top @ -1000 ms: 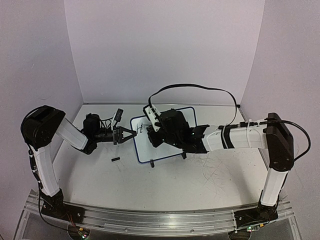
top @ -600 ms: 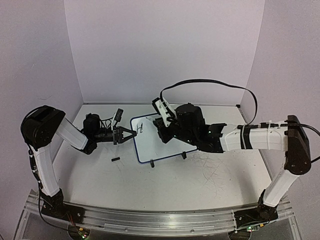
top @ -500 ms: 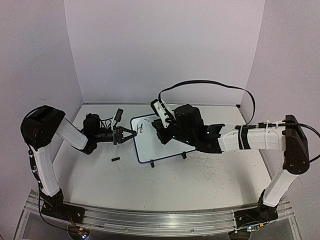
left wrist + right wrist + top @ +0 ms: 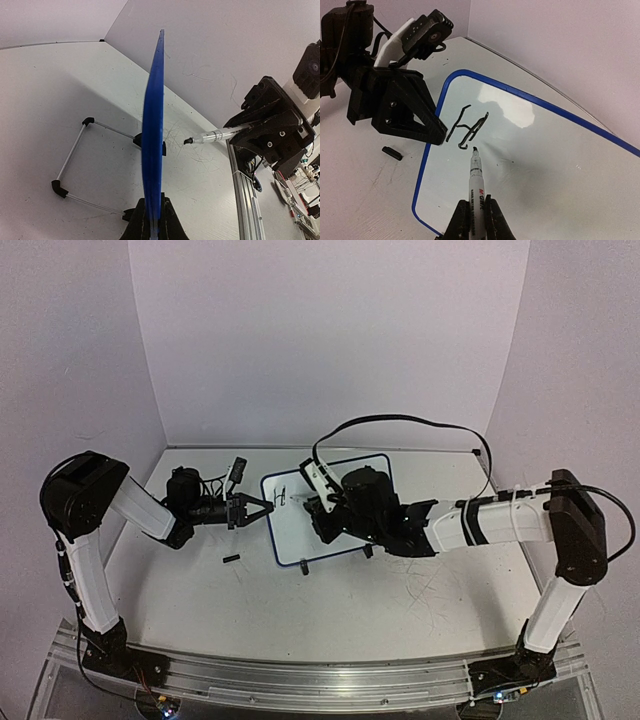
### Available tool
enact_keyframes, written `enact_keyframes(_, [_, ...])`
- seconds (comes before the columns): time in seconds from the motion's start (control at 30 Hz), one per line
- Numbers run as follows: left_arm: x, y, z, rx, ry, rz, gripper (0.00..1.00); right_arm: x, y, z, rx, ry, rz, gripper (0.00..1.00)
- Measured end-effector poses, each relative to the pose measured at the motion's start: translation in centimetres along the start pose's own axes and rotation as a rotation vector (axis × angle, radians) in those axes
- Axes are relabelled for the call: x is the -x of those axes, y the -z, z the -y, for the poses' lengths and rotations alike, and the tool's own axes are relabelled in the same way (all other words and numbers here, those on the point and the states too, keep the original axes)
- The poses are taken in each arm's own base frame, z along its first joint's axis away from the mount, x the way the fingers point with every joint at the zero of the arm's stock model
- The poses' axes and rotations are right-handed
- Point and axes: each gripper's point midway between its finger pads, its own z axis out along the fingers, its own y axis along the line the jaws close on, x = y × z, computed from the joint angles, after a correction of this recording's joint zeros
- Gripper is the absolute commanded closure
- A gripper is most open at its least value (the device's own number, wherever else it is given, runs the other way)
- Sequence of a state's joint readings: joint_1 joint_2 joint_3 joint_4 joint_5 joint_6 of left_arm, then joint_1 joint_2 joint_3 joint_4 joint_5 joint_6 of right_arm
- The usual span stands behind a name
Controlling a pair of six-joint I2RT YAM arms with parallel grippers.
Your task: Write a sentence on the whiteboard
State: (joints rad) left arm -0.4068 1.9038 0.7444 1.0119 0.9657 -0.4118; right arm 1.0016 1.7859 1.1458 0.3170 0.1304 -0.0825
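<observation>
The whiteboard (image 4: 292, 528) has a blue rim and stands tilted on its wire stand. A black "H" mark (image 4: 466, 127) is at its upper left. My left gripper (image 4: 262, 508) is shut on the board's left rim; the left wrist view shows the rim (image 4: 152, 125) edge-on between the fingers (image 4: 169, 220). My right gripper (image 4: 476, 206) is shut on a white marker (image 4: 476, 175), uncapped. Its tip sits just below the "H". In the left wrist view the marker (image 4: 212, 136) shows a small gap from the board's face.
A small black marker cap (image 4: 231, 560) lies on the table left of the board's lower corner; it also shows in the right wrist view (image 4: 393, 153). The wire stand (image 4: 75, 150) spreads behind the board. The right arm's black cable (image 4: 400, 422) loops above.
The right arm first shifted slightly right over the board, then came back left and lower, bringing the marker tip beside the "H". The left gripper and board have not moved.
</observation>
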Motion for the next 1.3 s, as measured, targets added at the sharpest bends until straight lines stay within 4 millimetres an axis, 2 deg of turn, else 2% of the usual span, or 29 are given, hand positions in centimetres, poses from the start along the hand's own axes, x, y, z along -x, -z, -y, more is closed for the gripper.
enact_keyframes(0.3, [0.0, 0.0, 0.0, 0.0, -0.001, 0.0, 1.0, 0.2, -0.1, 1.2, -0.049, -0.01, 0.006, 1.0])
enact_keyframes(1.3, [0.0, 0.0, 0.0, 0.0, -0.001, 0.0, 1.0, 0.3, -1.0, 1.7, -0.073, -0.019, 0.014, 1.0])
